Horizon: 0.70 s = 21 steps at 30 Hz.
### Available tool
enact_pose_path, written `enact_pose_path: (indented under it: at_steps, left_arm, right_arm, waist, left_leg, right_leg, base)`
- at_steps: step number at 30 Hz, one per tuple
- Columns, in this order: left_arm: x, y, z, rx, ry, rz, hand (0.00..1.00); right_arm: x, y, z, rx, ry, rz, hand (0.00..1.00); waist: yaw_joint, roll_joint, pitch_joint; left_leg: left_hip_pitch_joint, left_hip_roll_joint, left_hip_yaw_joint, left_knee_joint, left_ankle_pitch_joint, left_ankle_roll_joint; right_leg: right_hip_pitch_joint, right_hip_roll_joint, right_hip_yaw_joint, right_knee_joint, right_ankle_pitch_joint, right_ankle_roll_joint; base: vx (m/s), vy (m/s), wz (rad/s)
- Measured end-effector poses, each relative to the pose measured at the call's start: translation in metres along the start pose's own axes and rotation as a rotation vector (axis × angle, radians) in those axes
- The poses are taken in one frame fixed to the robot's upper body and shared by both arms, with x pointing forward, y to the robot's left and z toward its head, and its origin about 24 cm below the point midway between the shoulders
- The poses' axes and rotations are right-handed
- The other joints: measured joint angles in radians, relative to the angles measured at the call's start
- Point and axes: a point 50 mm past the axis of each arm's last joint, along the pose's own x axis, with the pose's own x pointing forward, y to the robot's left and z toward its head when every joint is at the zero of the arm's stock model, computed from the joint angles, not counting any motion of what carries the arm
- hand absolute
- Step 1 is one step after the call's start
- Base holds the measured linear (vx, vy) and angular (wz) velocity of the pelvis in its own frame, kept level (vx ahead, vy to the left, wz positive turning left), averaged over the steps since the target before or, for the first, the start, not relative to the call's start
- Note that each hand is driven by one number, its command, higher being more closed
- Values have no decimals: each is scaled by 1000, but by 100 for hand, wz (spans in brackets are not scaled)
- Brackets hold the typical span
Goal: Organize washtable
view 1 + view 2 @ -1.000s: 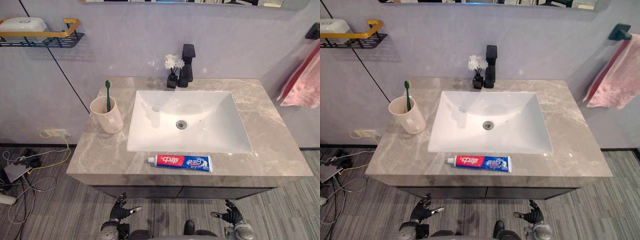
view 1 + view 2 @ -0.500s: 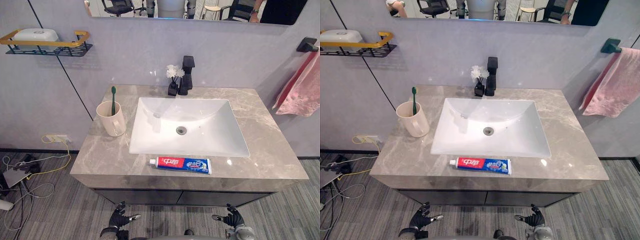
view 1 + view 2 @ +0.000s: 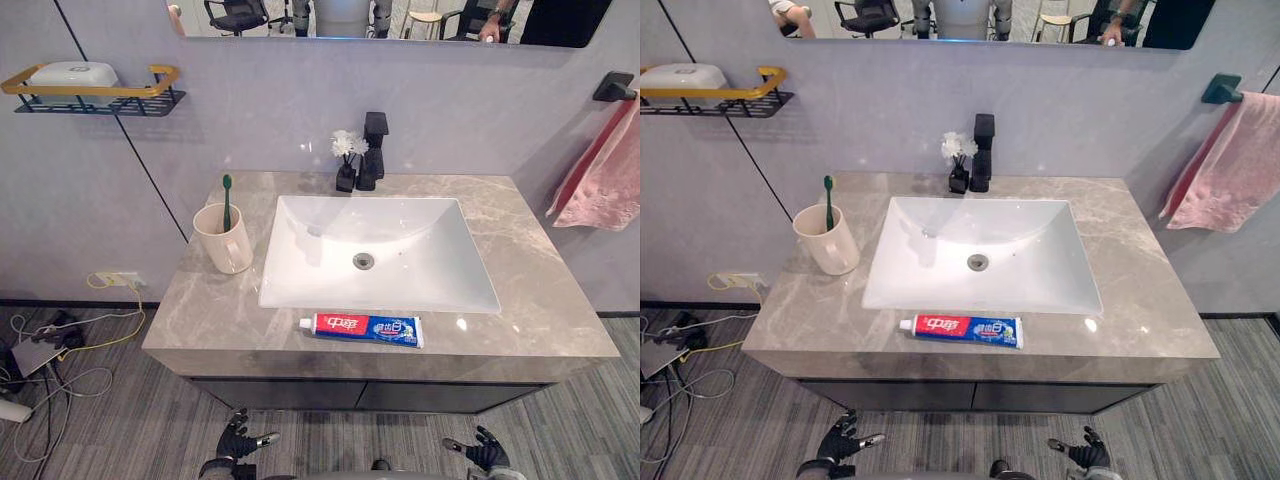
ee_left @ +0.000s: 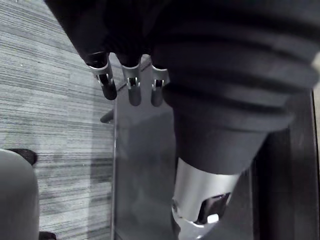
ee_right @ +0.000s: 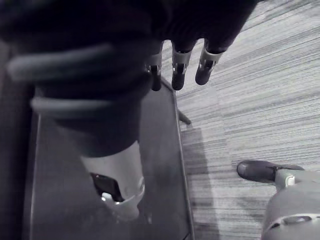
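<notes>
A red, white and blue toothpaste tube [image 3: 361,328] lies flat on the marble countertop [image 3: 540,290], along the front rim of the white sink [image 3: 377,250]. Left of the sink stands a cream cup [image 3: 222,238] holding a green toothbrush [image 3: 227,200] upright. Both hands hang low before the cabinet, well below the counter's front edge. My left hand [image 3: 236,438] is open with relaxed fingers [image 4: 131,85] over the floor. My right hand [image 3: 483,452] is also open, its fingers [image 5: 181,70] holding nothing.
A black faucet [image 3: 373,150] and a small vase of white flowers [image 3: 346,160] stand behind the sink. A wall shelf [image 3: 95,85] at the upper left carries a soap dish. A pink towel [image 3: 605,170] hangs at the right. Wires lie on the floor at the left.
The camera tilted up a second ago, bringing the mirror into view. My right hand has sunk lower in the picture. Nothing on the counter has moved.
</notes>
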Motion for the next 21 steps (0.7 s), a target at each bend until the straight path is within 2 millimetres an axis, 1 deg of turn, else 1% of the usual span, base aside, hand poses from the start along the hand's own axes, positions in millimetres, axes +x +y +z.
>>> enact_pose_path:
  at_steps: [1,4,6,7,8,9,10,11,12,13,14,15,16,17,18,19,20,21]
  left_arm:
    - [0,2,0,-6,2,9,0]
    - [0,22,-1,-56,7,96,0]
    - [-1,40,0,-75,5,157,0]
    - [-2,46,1,-77,2,174,0]
    - [-2,58,4,-90,-9,216,0]
    - [-3,64,5,-95,-15,234,0]
    - [-5,75,7,-114,-29,278,0]
    - [-6,80,9,-122,-37,300,0]
    - [-8,90,15,-141,-67,340,0]
    - [-11,101,27,-153,-123,379,0]
    - [-13,106,35,-153,-159,400,0]
    - [-18,118,54,-157,-245,449,0]
    - [-27,129,78,-158,-354,498,0]
    - [-33,135,90,-157,-412,525,0]
    - [-48,144,115,-152,-533,572,0]
    - [-63,150,136,-146,-647,618,0]
    - [-71,152,146,-137,-698,639,0]
    - [-86,154,163,-116,-790,676,0]
  right_arm:
    - [0,-1,0,4,-1,-2,0]
    - [2,-5,4,14,-10,-15,0]
    - [3,-8,9,15,-23,-21,0]
    - [3,-10,10,13,-25,-25,0]
    - [4,-16,12,21,-29,-42,0]
    - [4,-18,13,26,-32,-49,0]
    - [5,-21,17,27,-42,-57,0]
    - [6,-23,18,25,-46,-59,0]
    - [6,-25,20,21,-52,-63,0]
    - [6,-27,22,18,-56,-66,0]
    - [6,-27,22,17,-57,-66,0]
    - [6,-27,22,17,-57,-63,0]
    - [6,-27,20,17,-55,-55,0]
    - [5,-27,19,16,-52,-53,0]
    - [5,-28,17,15,-49,-52,0]
    - [4,-29,14,13,-42,-56,0]
    - [3,-30,13,12,-40,-57,0]
    - [2,-31,10,11,-38,-59,0]
  waist:
    - [0,0,0]
    - [2,-1,0]
    - [1,-2,0]
    - [1,-2,0]
    - [1,-1,0]
    - [3,-1,-1]
    - [3,-1,-1]
    - [4,-1,-1]
    - [4,-1,-1]
    - [4,-2,-1]
    - [4,-3,-2]
    - [7,-4,-3]
    - [12,-4,-3]
    - [14,-4,-3]
    - [27,-1,-5]
    - [29,2,-10]
    - [29,6,-15]
    - [30,12,-24]
  left_leg:
    - [1,0,-4,0,0,0]
    - [0,-3,-17,-3,6,0]
    - [2,-5,-30,-21,21,-1]
    - [1,-6,-36,-26,26,0]
    - [0,-6,-40,-33,31,0]
    - [0,-6,-41,-33,31,0]
    - [0,-6,-42,-33,32,0]
    - [-1,-6,-42,-33,32,0]
    - [-3,-8,-48,-33,33,-2]
    - [-7,-10,-58,-33,34,-3]
    - [-9,-11,-65,-33,35,-3]
    - [-12,-11,-68,-33,35,-3]
    - [-16,-11,-72,-32,35,-3]
    - [-18,-12,-75,-32,35,-3]
    - [-20,-13,-81,-31,35,-3]
    - [-22,-15,-88,-30,36,-2]
    - [-23,-16,-91,-30,39,3]
    - [-30,-19,-94,-27,38,2]
  right_leg:
    - [3,-1,-5,-1,0,0]
    - [9,-5,-20,-2,-2,2]
    - [9,-8,-33,-2,-2,2]
    - [9,-9,-42,-3,-2,2]
    - [9,-11,-50,-3,-2,3]
    - [9,-11,-51,-3,-2,3]
    - [10,-11,-52,-3,-2,3]
    - [10,-11,-53,-3,-2,3]
    - [10,-13,-59,-3,-2,3]
    - [11,-15,-68,-3,-2,4]
    - [12,-16,-73,-3,-3,4]
    - [11,-17,-74,-3,-3,4]
    - [10,-17,-76,-3,-3,4]
    - [9,-17,-77,-3,-3,4]
    - [9,-18,-79,-3,-4,5]
    - [9,-20,-83,-3,-5,7]
    - [9,-21,-87,-3,-6,7]
    - [9,-25,-95,-3,-10,12]
  base:
    - [-35,-1,22]
    - [-38,1,15]
    - [-33,-6,17]
    - [-34,-11,26]
    - [-27,-4,18]
    - [-38,-1,12]
    - [0,0,0]
    - [-29,9,6]
    - [-29,9,15]
    - [-27,9,20]
    - [-29,14,22]
    - [-27,15,16]
    - [-22,14,12]
    - [-18,14,8]
    - [-9,18,7]
    - [-4,20,8]
    - [10,24,16]
    - [20,28,24]
